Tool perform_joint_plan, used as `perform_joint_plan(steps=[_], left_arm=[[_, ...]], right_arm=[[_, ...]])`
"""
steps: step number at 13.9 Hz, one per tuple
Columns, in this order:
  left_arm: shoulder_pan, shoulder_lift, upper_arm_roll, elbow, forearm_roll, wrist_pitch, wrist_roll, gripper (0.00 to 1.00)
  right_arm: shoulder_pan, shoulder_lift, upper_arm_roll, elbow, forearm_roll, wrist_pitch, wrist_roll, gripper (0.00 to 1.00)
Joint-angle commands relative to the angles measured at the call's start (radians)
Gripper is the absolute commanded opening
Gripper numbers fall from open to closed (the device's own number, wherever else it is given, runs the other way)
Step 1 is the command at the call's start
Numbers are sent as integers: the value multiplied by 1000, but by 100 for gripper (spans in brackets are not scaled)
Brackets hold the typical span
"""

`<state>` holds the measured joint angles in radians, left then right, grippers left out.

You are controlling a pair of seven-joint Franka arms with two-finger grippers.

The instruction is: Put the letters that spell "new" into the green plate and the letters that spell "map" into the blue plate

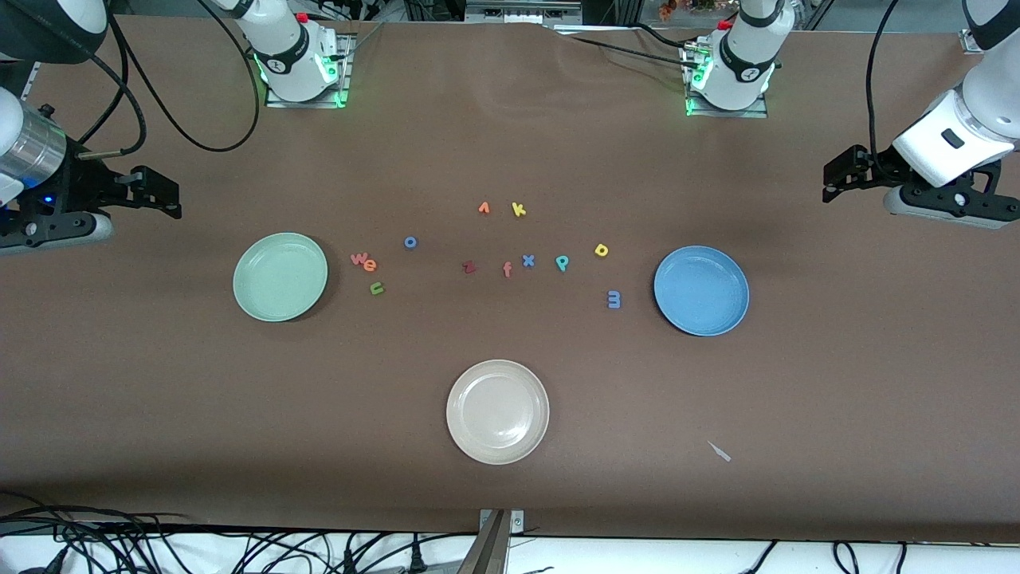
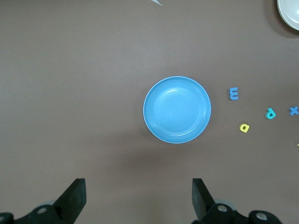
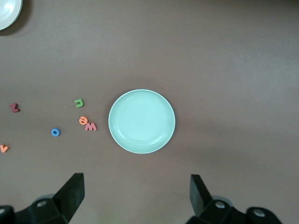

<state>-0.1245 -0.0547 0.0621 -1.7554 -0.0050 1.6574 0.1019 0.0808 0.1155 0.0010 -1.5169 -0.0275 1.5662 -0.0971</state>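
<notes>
Broad bare brown table (image 1: 837, 383) on all sides of the letter cluster, with wide free stretches toward both ends and along the edge nearest the front camera.

Left gripper (image 1: 837, 177) raised over the left arm's end of the table, fingers (image 2: 74, 196) spread wide, grasping nothing; bare tabletop between the fingertips, blue plate (image 2: 176, 109) lying ahead of them, well apart. Right gripper (image 1: 163, 195) raised over the right arm's end, fingers (image 3: 72, 191) likewise released and holding nothing; green plate (image 3: 141, 121) ahead of the fingertips, well apart.

Green plate holding nothing. Blue plate holding nothing. Cream-white plate (image 1: 497, 411) nearest the front camera, also holding nothing.

Pink-red w (image 1: 358, 258) and orange e (image 1: 370, 265) touching, just beside the green plate; olive-green n (image 1: 377, 288) near them, nearer the camera. Blue m (image 1: 613, 299) just beside the blue plate; yellow a (image 1: 602, 250) and teal p (image 1: 562, 262) near it, toward the middle.

Between the two groups: blue o (image 1: 410, 241), dark red z (image 1: 469, 267), salmon f (image 1: 507, 270), blue x (image 1: 527, 260), yellow k (image 1: 519, 210), and one orange letter (image 1: 484, 209) of unclear shape. Small pale scrap (image 1: 719, 451) lying apart, nearer the camera than the blue plate.
</notes>
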Motion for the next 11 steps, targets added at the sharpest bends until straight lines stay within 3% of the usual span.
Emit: perform_joint_plan(steps=[1,11], left_arm=[[-6,10,1,25,7,-7,1,100],[-1,12,2,33,7,-11,12,100]], right_arm=[[2,10,1,23,-6,-3,-6,100],[2,10,-1,24,-5,-5,-6,100]])
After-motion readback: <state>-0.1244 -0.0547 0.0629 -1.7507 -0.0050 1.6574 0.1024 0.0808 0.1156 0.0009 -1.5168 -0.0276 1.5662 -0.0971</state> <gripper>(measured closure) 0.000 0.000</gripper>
